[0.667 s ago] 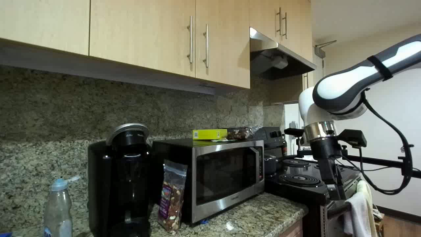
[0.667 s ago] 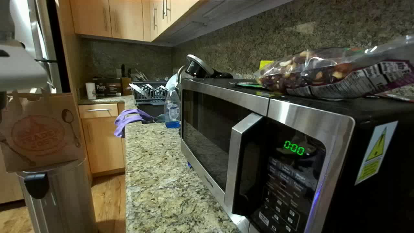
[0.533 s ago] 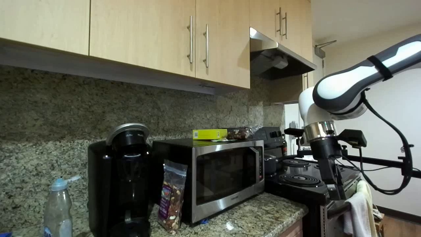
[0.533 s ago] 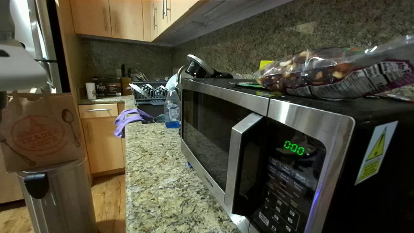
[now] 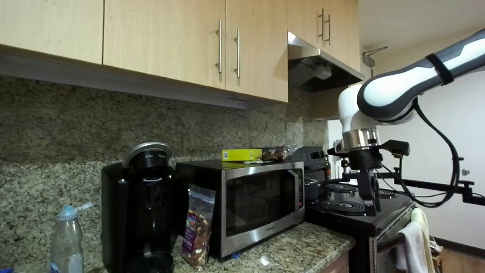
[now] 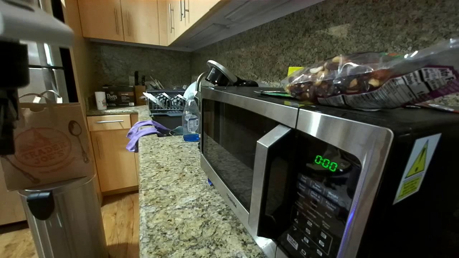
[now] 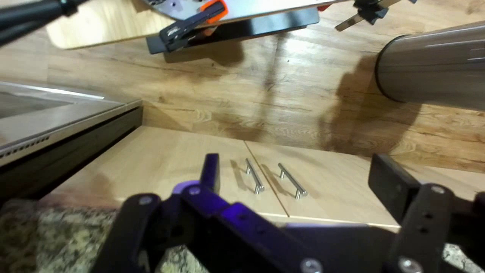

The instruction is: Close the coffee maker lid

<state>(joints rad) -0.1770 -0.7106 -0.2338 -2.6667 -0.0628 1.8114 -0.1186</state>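
Observation:
The black coffee maker (image 5: pixel 138 216) stands on the counter at the left in an exterior view. Its rounded black lid (image 5: pixel 148 156) has a silver rim and sits on top. In an exterior view the lid (image 6: pixel 219 73) shows tilted up above the far end of the microwave; the coffee maker's body is mostly hidden there. My gripper (image 5: pixel 372 204) is over the stove side, well apart from the coffee maker, beyond the microwave. It partly shows at the left edge of an exterior view (image 6: pixel 9 118). In the wrist view the gripper (image 7: pixel 301 170) has its fingers wide apart with nothing between them.
The microwave (image 5: pixel 261 201) stands between gripper and coffee maker. A nut bag (image 5: pixel 199 227) leans beside it. A yellow box (image 5: pixel 241 154) and another nut bag (image 6: pixel 340 82) lie on top. A soap bottle (image 5: pixel 67 242) stands left. Cabinets (image 5: pixel 163 41) hang above.
The arm and gripper have risen and shifted a little left in an exterior view. The gripper has come into sight at the left edge of an exterior view. The coffee maker and lid are unchanged.

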